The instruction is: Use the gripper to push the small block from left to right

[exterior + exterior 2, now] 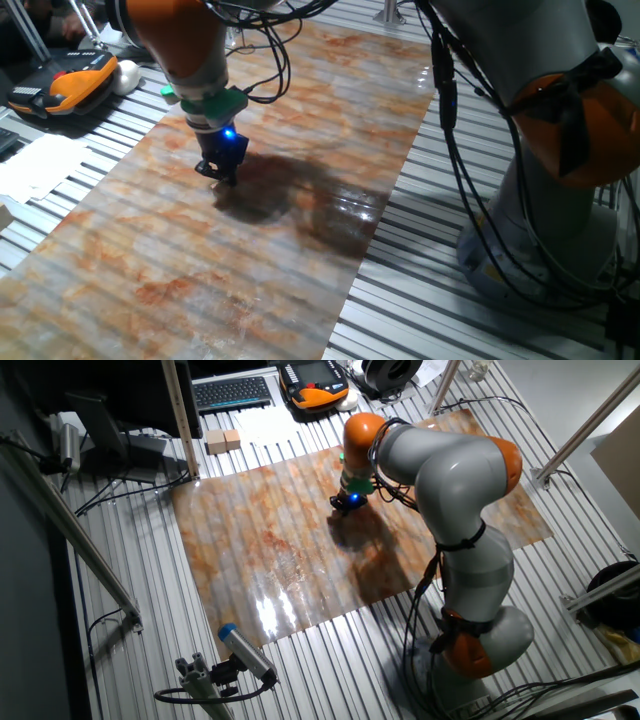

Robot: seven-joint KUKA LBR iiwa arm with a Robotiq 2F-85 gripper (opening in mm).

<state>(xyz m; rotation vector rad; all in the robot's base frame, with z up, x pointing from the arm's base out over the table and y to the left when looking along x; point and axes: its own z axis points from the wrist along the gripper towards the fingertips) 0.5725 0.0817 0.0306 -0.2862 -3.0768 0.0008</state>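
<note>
Although the pincer point(217, 173) is down at the marbled orange-and-grey mat point(200, 270) that covers the worktop point(520, 330), the small block itself cannot be made out in either view — it is either hidden under the dark tip or too tiny to tell from the mottled pattern. The tip sits low, at or just above the mat, in its far half, a blue light glowing on the wrist just above it. Whether the jaws stand narrow or wide I cannot tell; they read only as a dark lump from both sides. In the other fixed view the pincer point(347, 503) lies toward the far edge of the mat, with the arm's grey and orange body point(450, 470) bending over from the right. Since the block's place is not visible, progress is hard to judge — my guess is that the push is under way or about to start, with the rightward sweep across the mat not yet shown complete. A keyboard point(232, 393) rests beyond the mat.
</note>
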